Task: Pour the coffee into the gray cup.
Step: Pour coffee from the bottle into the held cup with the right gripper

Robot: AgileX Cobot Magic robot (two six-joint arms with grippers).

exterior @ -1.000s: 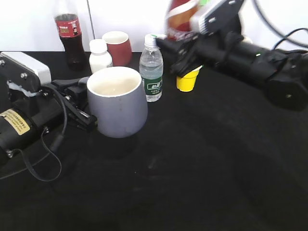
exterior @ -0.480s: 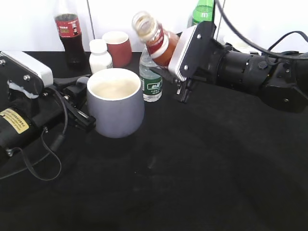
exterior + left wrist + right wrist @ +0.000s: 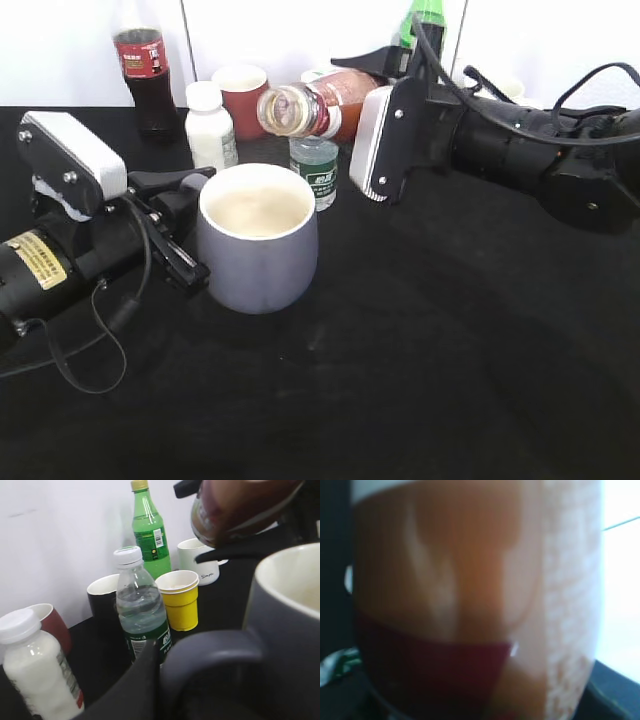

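Note:
The gray cup (image 3: 258, 255) is held by its handle in my left gripper (image 3: 188, 250), just left of the table's middle; its inside looks pale. In the left wrist view the cup (image 3: 287, 615) fills the right side, with my left gripper (image 3: 162, 680) shut on the handle. My right gripper (image 3: 368, 92) is shut on the coffee bottle (image 3: 325, 108), which lies almost level, its open mouth pointing left just above and behind the cup's rim. No stream shows. The bottle also shows in the left wrist view (image 3: 235, 507) and fills the right wrist view (image 3: 470, 605), hiding the jaws.
Behind the cup stand a water bottle (image 3: 318, 170), a white bottle (image 3: 210, 125), a dark red cup (image 3: 243, 90), a cola bottle (image 3: 140, 65) and a green bottle (image 3: 422, 20). The left wrist view also shows a yellow cup (image 3: 179, 597), a white mug (image 3: 197, 562) and a black cup (image 3: 102, 600).
The right gripper has swung the coffee bottle left and tipped it to almost level by the cup. The left gripper has shifted the gray cup a little to the right and nearer.

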